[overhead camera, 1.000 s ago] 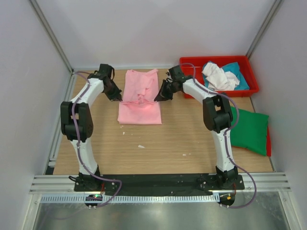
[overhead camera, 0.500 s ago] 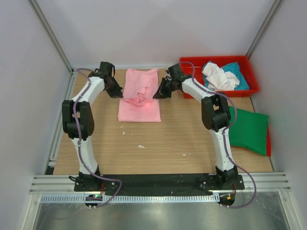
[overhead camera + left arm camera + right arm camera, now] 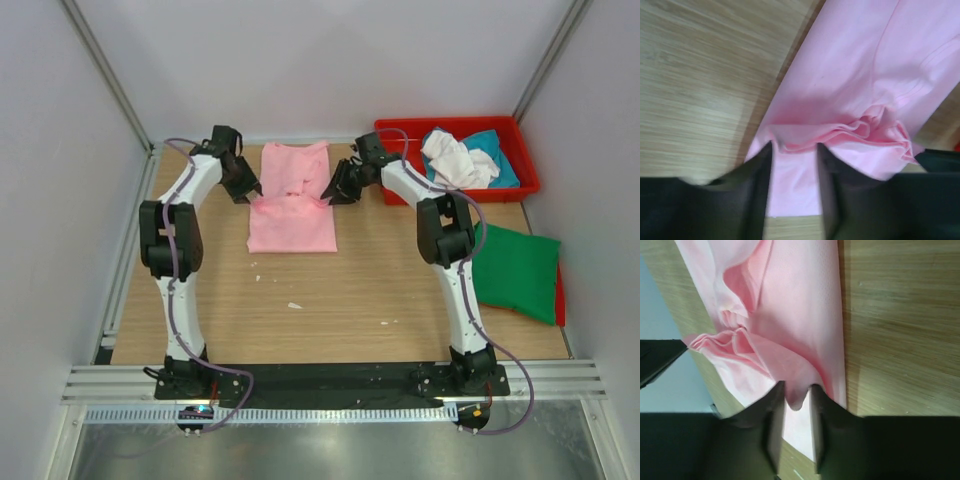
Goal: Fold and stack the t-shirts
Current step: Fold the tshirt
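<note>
1. Shirts: the pink shirt (image 3: 292,218) lies on the table (image 3: 330,290), at the far side, bunched up in its middle.
2. The left gripper (image 3: 251,196) is letting go of its left edge.
3. The right gripper (image 3: 329,198) is letting go of its right edge.
4. A white shirt (image 3: 455,160) and a teal shirt (image 3: 506,176) sit in the red tray (image 3: 455,122); a green shirt (image 3: 515,272) lies near it.

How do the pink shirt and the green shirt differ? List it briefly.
The pink shirt is bunched mid-fold, being released by the left gripper and right gripper; the green shirt lies folded flat, untouched. Pink sits far centre; green at the right edge of the table. Both are plain cloth.
</note>
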Robot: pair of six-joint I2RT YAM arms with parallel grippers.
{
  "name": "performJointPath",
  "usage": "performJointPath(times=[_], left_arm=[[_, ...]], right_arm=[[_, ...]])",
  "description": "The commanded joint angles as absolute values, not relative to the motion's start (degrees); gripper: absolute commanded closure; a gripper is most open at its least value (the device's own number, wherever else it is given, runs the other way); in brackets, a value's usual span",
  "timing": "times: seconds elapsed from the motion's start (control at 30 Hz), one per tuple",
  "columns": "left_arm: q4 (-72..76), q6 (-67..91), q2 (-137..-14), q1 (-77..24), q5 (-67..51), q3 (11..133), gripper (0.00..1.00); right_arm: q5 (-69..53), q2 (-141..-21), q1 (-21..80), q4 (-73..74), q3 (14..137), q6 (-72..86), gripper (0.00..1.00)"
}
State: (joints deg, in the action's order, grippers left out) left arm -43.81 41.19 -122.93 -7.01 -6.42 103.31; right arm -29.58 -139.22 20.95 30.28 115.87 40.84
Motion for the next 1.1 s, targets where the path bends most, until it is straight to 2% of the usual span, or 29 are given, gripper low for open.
performJointPath(times=[0.0,0.03,0.07,0.13,0.3,0.37,0.43,0.47,0.5,0.53,0.57,0.6,0.63,0.67,0.7,1.07], left_arm=[[-45.3,39.1,-123.3,-6.1,-5.7,109.8,0.51],[-45.8,38.9,-123.3,-6.0,-5.6,110.8,0.29],[-46.8,38.3,-122.6,-5.7,-5.4,111.7,0.23],[-47.7,37.9,-121.6,-4.5,-5.0,114.4,0.12],[-46.2,35.7,-114.3,-2.9,-8.3,115.3,0.11],[-42.9,36.8,-111.3,-3.2,-13.3,109.9,0.11],[-34.2,39.7,-107.0,-4.0,-17.5,103.3,0.16],[-30.9,40.8,-105.9,-4.5,-17.8,96.9,0.21],[-28.2,41.7,-105.1,-4.8,-18.6,94.2,0.37],[-23.9,43.8,-104.4,-5.2,-19.3,92.0,0.48],[-22.3,44.7,-104.5,-5.6,-19.9,88.4,0.58],[-20.9,45.7,-104.7,-5.8,-20.3,87.1,0.77],[-18.2,46.8,-105.5,-5.9,-20.8,86.0,0.86],[-17.7,47.1,-106.0,-6.0,-20.6,85.2,0.94],[-17.4,47.0,-106.5,-6.2,-20.1,85.1,1.0],[-16.5,46.7,-115.1,-6.2,-17.0,85.9,1.0]], right_arm=[[-31.4,-138.3,20.1,31.0,121.0,40.5,0.57],[-31.8,-138.3,20.0,31.5,121.8,40.3,0.45],[-32.1,-138.3,19.4,32.2,124.2,39.9,0.01],[-31.8,-137.8,18.9,34.0,126.8,38.6,0.0],[-29.2,-132.8,18.6,32.2,129.0,36.0,0.0],[-29.1,-129.1,18.9,30.2,124.3,35.3,0.0],[-28.4,-126.8,20.0,26.3,119.7,33.8,0.0],[-28.3,-124.7,20.4,24.8,115.2,33.7,0.02],[-28.2,-123.8,21.3,21.9,113.2,33.5,0.06],[-27.7,-123.2,21.8,21.1,111.6,33.3,0.11],[-26.7,-122.8,22.4,20.5,109.4,32.7,0.28],[-25.9,-122.8,22.8,20.1,108.6,32.3,0.43],[-24.9,-122.9,23.6,20.1,107.7,32.0,0.63],[-24.4,-123.2,23.8,20.0,107.3,31.6,0.9],[-23.4,-123.7,24.1,19.6,107.2,31.3,0.98],[-17.8,-130.9,25.0,22.5,110.3,25.6,0.99]])
